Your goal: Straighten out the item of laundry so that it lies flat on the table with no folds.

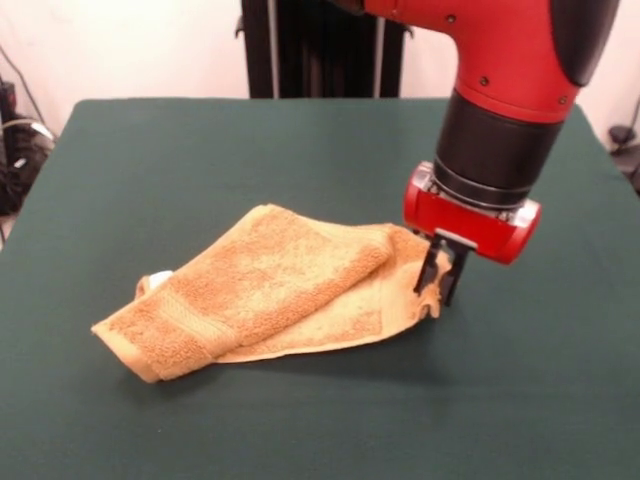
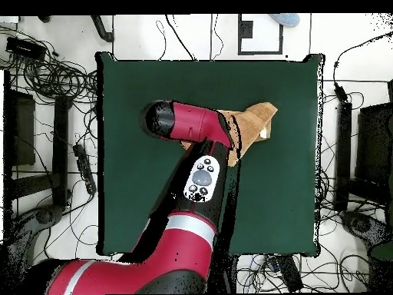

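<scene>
Bench point(image 1: 300, 420): large rectangular top in dark green felt-like cloth, filling most of the front view; in the overhead view its lower middle is covered by the arm. Arm point(image 1: 500, 60): red and black, entering the front view from the top right, its upper links cut off by the frame edge; a black cylindrical wrist section leads down to a red housing set at a slight tilt. In the overhead view the arm rises from the bottom edge, bends and ends in a red and black head lying over the bench's middle, hiding the claw and part of the cloth below it. Item of laundry point(image 1: 260, 290): orange-tan terry washcloth, lying on the bench slightly left of centre in the front view, folded over itself in a loose diagonal roll, with a flat woven band showing near its lower left end; in the overhead view only its end point(image 2: 257, 121) shows beside the arm. Claw point(image 1: 441, 275): two short black fingers pointing down, pressed together on the washcloth's right corner, which is lifted a little off the bench. Tag point(image 1: 160, 277): small, white, peeping out at the cloth's left side, detail hard to make out.
</scene>
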{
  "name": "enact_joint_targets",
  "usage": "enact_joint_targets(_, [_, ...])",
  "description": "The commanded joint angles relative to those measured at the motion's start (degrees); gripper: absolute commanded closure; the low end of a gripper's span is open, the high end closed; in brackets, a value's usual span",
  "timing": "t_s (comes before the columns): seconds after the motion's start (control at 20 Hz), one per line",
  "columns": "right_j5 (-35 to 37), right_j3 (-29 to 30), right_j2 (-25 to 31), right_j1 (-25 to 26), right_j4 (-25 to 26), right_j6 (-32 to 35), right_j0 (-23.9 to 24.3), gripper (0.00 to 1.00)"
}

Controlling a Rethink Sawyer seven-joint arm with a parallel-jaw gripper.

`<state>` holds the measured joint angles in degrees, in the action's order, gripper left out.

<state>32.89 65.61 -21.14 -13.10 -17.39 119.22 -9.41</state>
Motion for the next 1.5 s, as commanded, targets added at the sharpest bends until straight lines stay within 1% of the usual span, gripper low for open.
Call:
enact_joint_targets(0.05, [7.8,-4.7,2.0,0.5,-4.5,17.5,-2.6,1.00])
enact_joint_targets(0.2, [7.0,-4.7,1.6,0.6,-4.0,17.2,-3.0,1.00])
enact_joint_targets(0.25, [5.7,-3.6,2.0,0.1,-3.8,16.9,-3.0,0.00])
enact_joint_targets(0.45, [1.7,-0.5,4.5,-1.5,-4.2,15.1,-1.8,0.00])
enact_joint_targets(0.75, [1.0,-0.3,4.4,-1.4,-3.4,13.2,-1.2,0.00])
enact_joint_targets(0.8, [-1.4,0.3,4.8,-1.5,-3.5,13.3,-0.8,0.00])
enact_joint_targets(0.85, [-2.3,1.2,5.7,-1.8,-3.4,12.3,0.0,0.00])
enact_joint_targets(0.9, [-3.7,2.7,7.2,-2.6,-3.2,10.7,1.3,0.00])
enact_joint_targets(1.0, [-4.8,5.4,9.7,-4.9,-1.7,5.4,4.7,0.00])
enact_joint_targets(1.15, [-8.3,12.4,16.0,-9.4,0.7,-3.4,12.4,0.00])
enact_joint_targets(1.25, [-8.2,15.0,20.1,-10.7,2.2,-8.1,17.2,0.00])
enact_joint_targets(1.5, [-10.0,18.9,24.6,-12.9,8.2,-10.5,23.3,0.00])
